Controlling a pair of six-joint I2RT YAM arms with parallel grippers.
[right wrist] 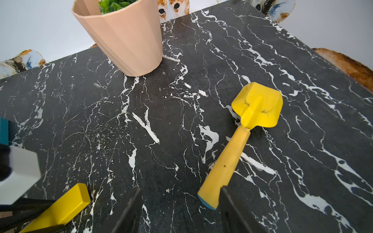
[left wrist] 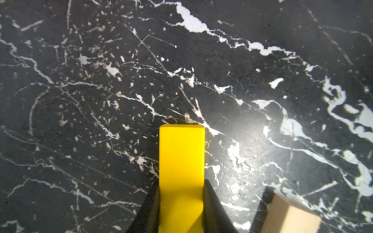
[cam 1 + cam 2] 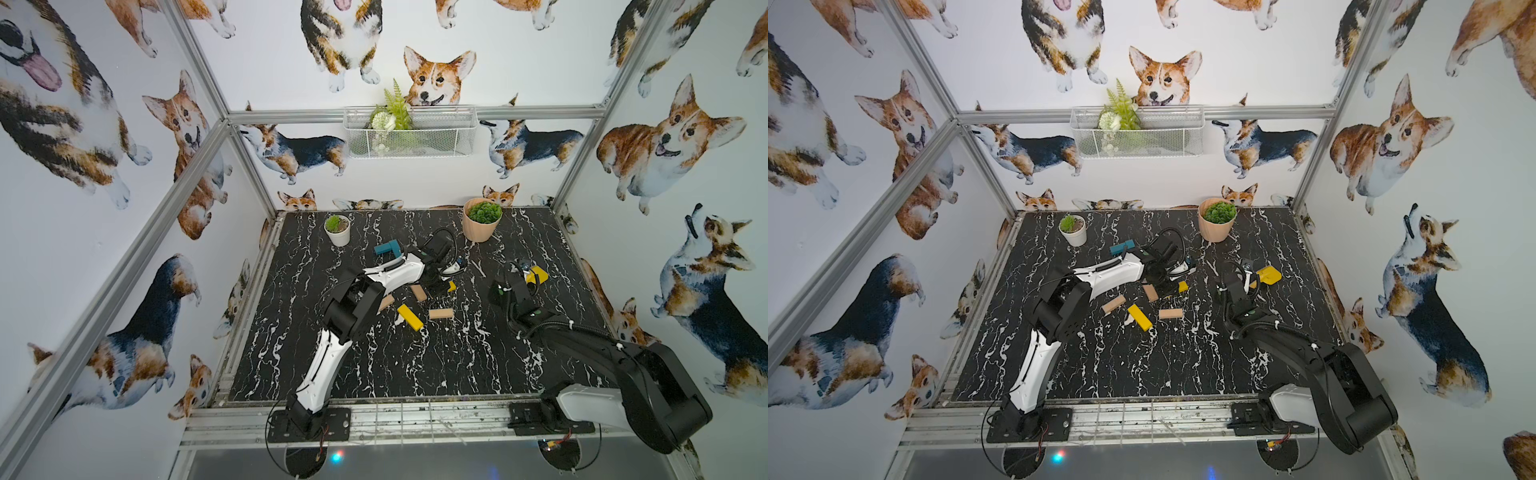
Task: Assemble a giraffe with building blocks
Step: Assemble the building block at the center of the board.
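Left gripper: clamped hard on a yellow block. The black fingers press its two long sides and the free end pokes out low over the marble.
Held block's place: dead centre of the table, edging toward 1 o'clock.
Right gripper: jaws apart and nothing between them is gripped. It hangs out at 3 o'clock.
Toy shovel: yellow, flat on the marble, with its handle end lying just beside one right finger and its blade pointing to 1 o'clock.
Teal blocks: two of them touch at an angle at 11 o'clock from centre, partly tucked behind the left arm.
Second yellow block: loose and slanted, at 6 o'clock from centre.
Tan blocks: three lie loose. This one is just beside the second yellow block, one is near the left gripper, and one is half under the left arm at 8 o'clock.
Giraffe: not built, and only the teal pair is joined.
White pot: far edge, 11 o'clock.
Peach pot: far edge, 1 o'clock.
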